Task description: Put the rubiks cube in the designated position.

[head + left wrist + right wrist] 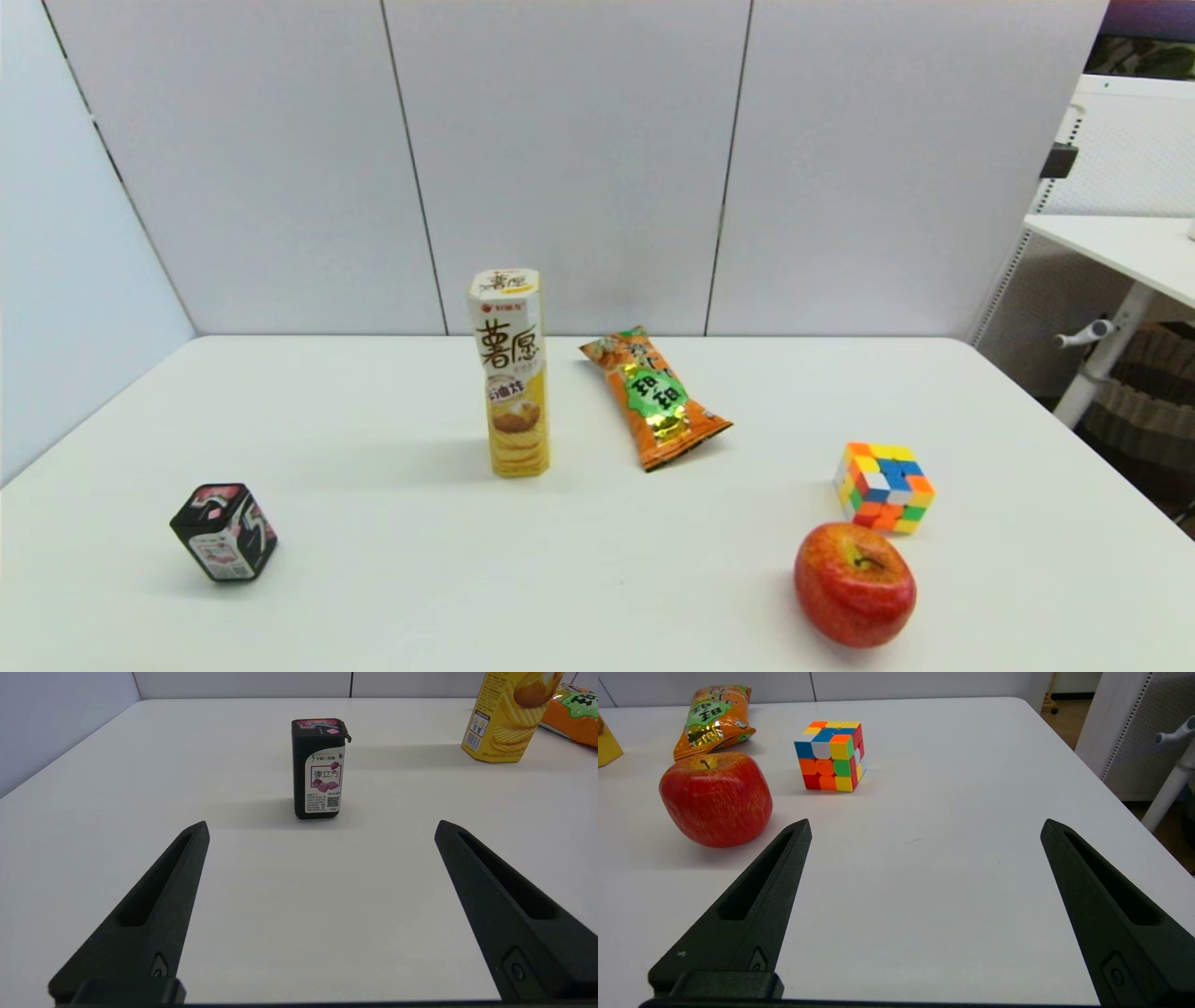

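With the right gripper [924,826] wide apart and empty, and the rubiks cube [884,486] near the table's [597,597] right edge just behind the apple [854,584], easy to bump and roll that apple.

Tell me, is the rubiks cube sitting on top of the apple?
No, the rubiks cube rests on the white table just behind the apple, with both grippers open and away from it.

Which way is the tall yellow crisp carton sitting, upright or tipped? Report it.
Upright: the tall yellow crisp carton stands on its base on the white table, lid uppermost.
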Robot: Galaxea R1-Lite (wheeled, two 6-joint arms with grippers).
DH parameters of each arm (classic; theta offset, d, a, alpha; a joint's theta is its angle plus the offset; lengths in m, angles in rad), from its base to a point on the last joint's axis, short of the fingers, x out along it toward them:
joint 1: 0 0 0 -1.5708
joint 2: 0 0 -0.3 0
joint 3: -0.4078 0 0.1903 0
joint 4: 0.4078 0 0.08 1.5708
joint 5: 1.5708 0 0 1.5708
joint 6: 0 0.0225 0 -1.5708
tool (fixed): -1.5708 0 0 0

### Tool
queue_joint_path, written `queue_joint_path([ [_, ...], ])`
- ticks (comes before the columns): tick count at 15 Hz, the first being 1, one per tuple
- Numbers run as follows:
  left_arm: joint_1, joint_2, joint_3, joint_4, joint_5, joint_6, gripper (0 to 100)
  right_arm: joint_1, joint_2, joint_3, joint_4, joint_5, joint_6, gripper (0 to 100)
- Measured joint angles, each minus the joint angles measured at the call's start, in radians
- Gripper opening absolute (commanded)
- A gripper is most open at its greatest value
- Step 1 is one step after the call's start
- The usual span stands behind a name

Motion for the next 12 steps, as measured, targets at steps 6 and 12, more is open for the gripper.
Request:
queue_joint_path([
  [6,0.0,0.0,0.0,0.0,0.0,0.0,100,0.0,0.034,-0.018,0.004,0.001,-0.009,100],
  [12,0.0,0.0,0.0,0.0,0.0,0.0,100,0.015,0.293,-0.366,0.001,-0.031,-0.002,100],
])
